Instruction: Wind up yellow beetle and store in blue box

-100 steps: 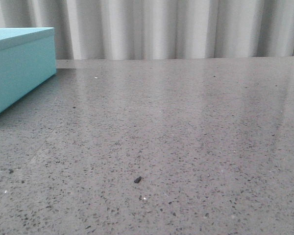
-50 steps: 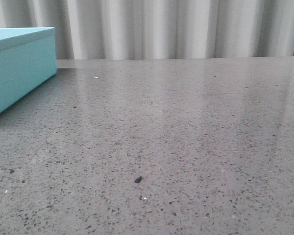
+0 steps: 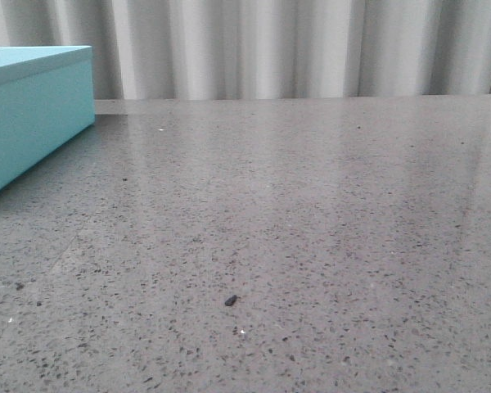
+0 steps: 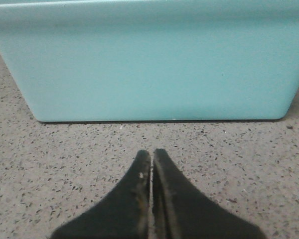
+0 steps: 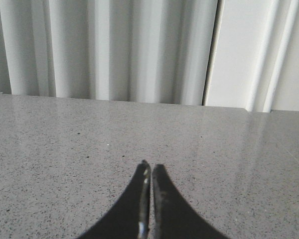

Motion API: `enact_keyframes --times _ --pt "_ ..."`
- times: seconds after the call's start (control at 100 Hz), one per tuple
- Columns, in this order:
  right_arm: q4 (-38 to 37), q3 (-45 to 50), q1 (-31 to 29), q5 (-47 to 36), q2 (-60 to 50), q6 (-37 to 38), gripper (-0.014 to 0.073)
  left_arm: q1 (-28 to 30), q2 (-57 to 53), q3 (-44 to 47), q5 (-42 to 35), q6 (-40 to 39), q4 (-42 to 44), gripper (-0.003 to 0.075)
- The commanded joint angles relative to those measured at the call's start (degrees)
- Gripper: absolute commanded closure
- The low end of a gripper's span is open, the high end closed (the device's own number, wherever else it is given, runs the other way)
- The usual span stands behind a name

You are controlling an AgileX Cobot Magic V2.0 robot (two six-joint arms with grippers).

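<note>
The blue box stands with its lid on at the far left of the grey speckled table in the front view. In the left wrist view its side fills the upper half, a short way ahead of my left gripper, which is shut and empty low over the table. My right gripper is shut and empty over bare table, facing the white curtain. Neither gripper shows in the front view. The yellow beetle is out of view in every frame.
A small dark speck lies on the table near the front middle. A pleated white curtain hangs behind the table's far edge.
</note>
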Motion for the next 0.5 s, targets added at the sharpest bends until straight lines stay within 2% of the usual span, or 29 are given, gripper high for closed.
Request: enact_keyframes --times 0.0,0.21,0.41,0.49 --pt "-1.0 -1.5 -0.4 -4.2 0.6 -0.1 0.0636 0.0 -1.9 1.4 -3.0 -0.3 0.1 0.0741" --pt "0.5 -1.1 -0.4 -5.4 0.6 -0.1 0.0636 0.0 -1.9 1.4 -3.0 -0.3 0.1 0.0741" --pt "4.7 6.6 -0.8 -21.9 0.6 -0.1 0.0636 0.0 -1.9 1.4 -3.0 -0.3 0.1 0.0741" --pt "6.3 10.8 -1.3 -25.3 0.6 -0.1 0.0636 0.0 -1.9 1.4 -3.0 -0.3 0.1 0.0741"
